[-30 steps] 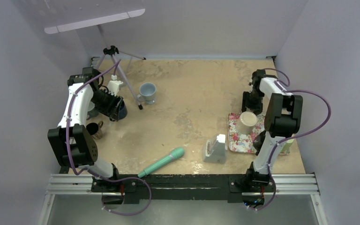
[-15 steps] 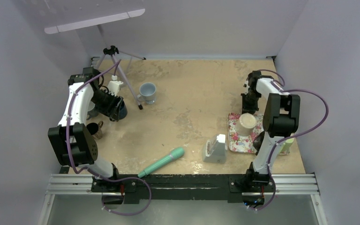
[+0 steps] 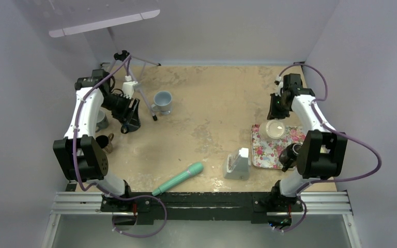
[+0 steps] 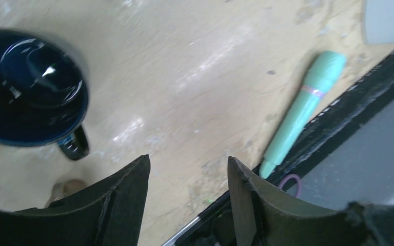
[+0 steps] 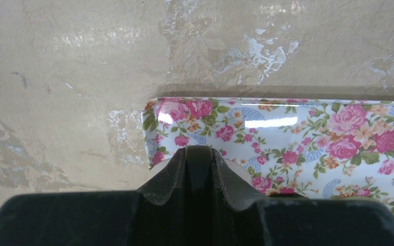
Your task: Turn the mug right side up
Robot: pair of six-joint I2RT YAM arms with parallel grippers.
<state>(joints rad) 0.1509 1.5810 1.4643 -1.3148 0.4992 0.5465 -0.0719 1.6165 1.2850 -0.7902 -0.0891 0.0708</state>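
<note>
dark blue mug (image 4: 28, 87) is blurry and clipped by the frame edge, sitting mouth-up on the blotchy tan table (image 4: 195, 66). left gripper (image 4: 187, 163) gapes wide beside it, holding nothing. right gripper (image 5: 198, 150) is pinched on the white cup's rim, over the floral tray (image 5: 308, 123). plain lilac-grey walls (image 3: 227, 31) all round

- Honestly can't read a single word, number or logo in any of the three views.
- Rectangular rose-print tray (image 5: 297, 128) on the desk: just flowers and leaves, no lettering I can make out.
- Mint-green plastic wand (image 4: 302, 110): has a thin pink band, too blurry to tell if it's printed.
</note>
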